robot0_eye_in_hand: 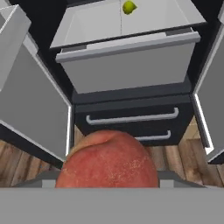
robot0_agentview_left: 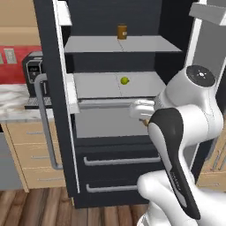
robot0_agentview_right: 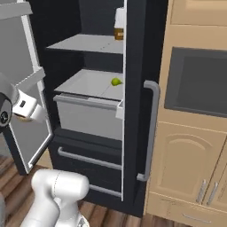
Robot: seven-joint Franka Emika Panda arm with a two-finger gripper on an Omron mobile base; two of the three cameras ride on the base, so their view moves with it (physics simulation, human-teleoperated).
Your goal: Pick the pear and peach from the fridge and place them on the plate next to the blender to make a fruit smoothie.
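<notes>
The pinkish-orange peach (robot0_eye_in_hand: 109, 162) sits close up at the bottom of the hand view, and my gripper (robot0_agentview_left: 143, 118) is shut on it, out in front of the open black fridge (robot0_agentview_left: 114, 145) at the level of the grey drawer. A sliver of the peach (robot0_agentview_left: 145, 120) shows under the white hand. The yellow-green pear (robot0_agentview_left: 124, 80) lies on the middle grey shelf, also seen as the pear (robot0_agentview_right: 116, 81) and the pear (robot0_eye_in_hand: 128, 7), behind and above the gripper. The plate and the blender are out of view.
An orange-brown jar (robot0_agentview_left: 122, 32) stands on the upper shelf. Both fridge doors stand open, one with a long grey bar handle (robot0_agentview_left: 45, 123). A marble counter (robot0_agentview_left: 13, 103) with a dark appliance (robot0_agentview_left: 33, 70) lies left. Wooden cabinets (robot0_agentview_right: 186, 155) stand right.
</notes>
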